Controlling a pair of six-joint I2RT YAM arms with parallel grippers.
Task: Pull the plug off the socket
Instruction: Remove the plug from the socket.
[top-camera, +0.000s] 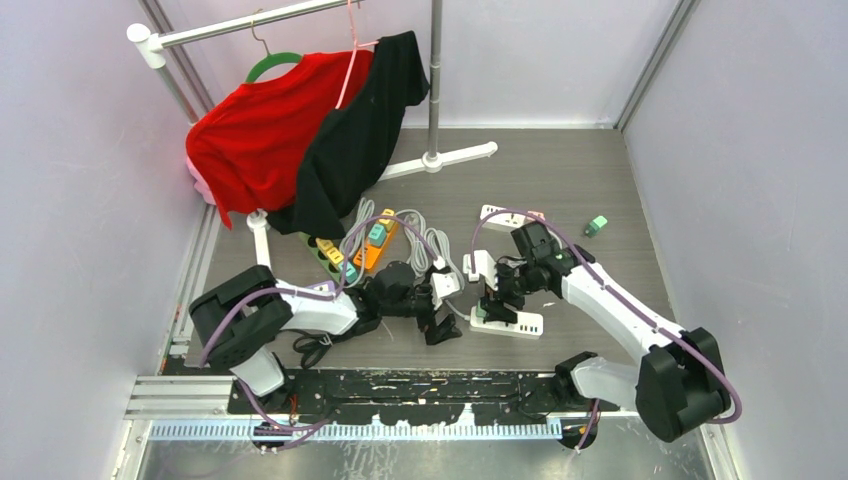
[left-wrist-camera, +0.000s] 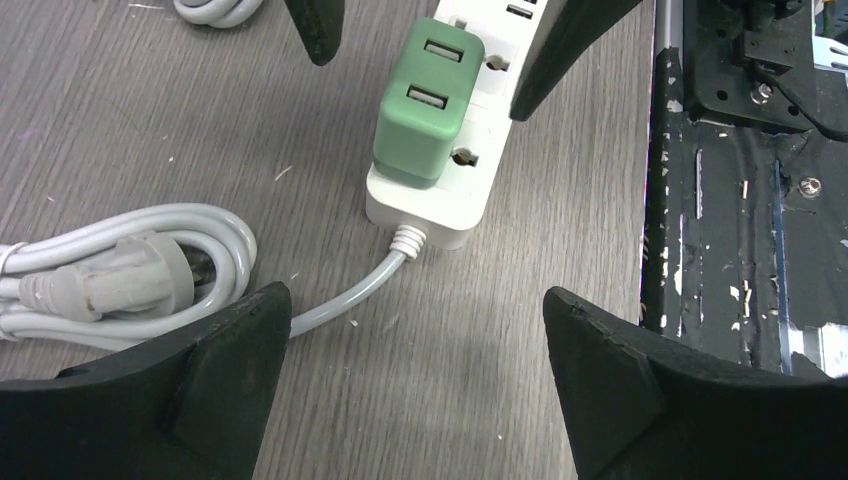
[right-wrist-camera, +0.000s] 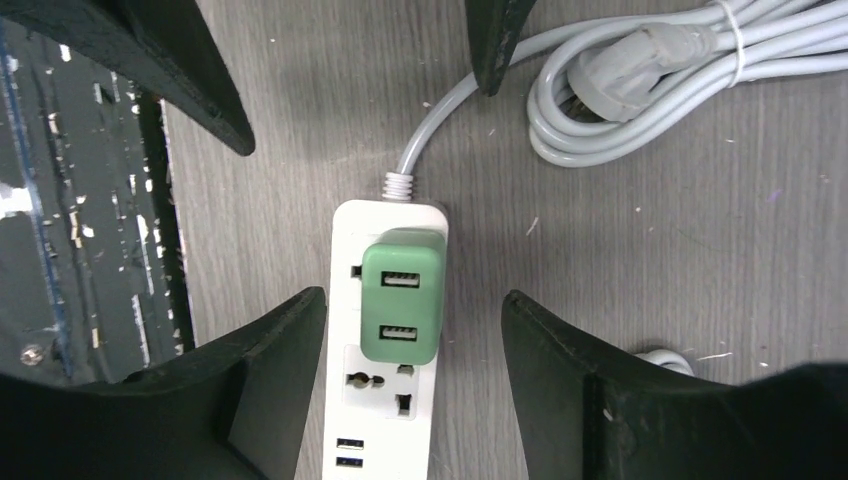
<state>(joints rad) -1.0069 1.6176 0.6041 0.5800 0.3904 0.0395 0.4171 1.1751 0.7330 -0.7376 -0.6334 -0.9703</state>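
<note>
A green two-port plug (right-wrist-camera: 400, 305) sits pushed into the socket of a white power strip (right-wrist-camera: 385, 400) lying flat on the grey table. My right gripper (right-wrist-camera: 410, 300) is open and straddles the strip, one finger on each side of the plug, with a gap still showing at both sides. In the left wrist view the plug (left-wrist-camera: 420, 105) and the strip (left-wrist-camera: 440, 205) lie just beyond my left gripper (left-wrist-camera: 415, 300), which is open over the bare table at the strip's cord end, holding nothing. From above, both grippers (top-camera: 497, 295) (top-camera: 440, 325) meet at the strip (top-camera: 515, 325).
A coiled grey cable (left-wrist-camera: 120, 280) lies beside the strip. The black mounting rail (left-wrist-camera: 740, 200) runs close along the strip's other side. Further back are an orange power strip (top-camera: 375, 245), another white strip (top-camera: 505, 215), a small green adapter (top-camera: 596, 226) and a clothes rack (top-camera: 434, 80) with shirts.
</note>
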